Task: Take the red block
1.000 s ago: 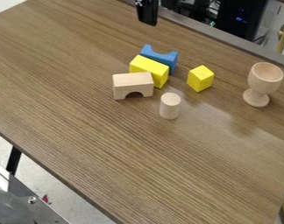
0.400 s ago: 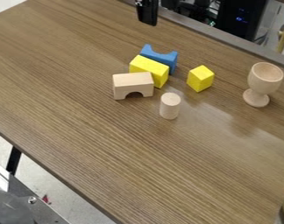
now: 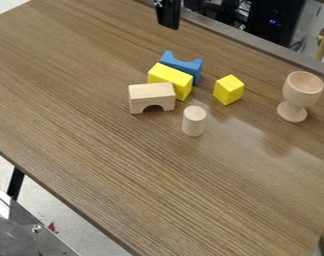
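We locate the tool (image 3: 169, 25) above the far edge of the worktop (image 3: 158, 185). We cannot tell whether it is apart or together. Nearest the tool, we identify a notched blue block (image 3: 181, 66), recess upward. Behind it, farther from the tool, we find a long yellow block (image 3: 170, 78), then a bare-wood arch block (image 3: 151, 94), opening downward. Farther still, we note a wooden cylinder (image 3: 194, 122), upright. Toward the view's right of the tool, we identify a smaller yellow block (image 3: 228, 90) and, well apart, an upright wooden goblet (image 3: 303, 91).
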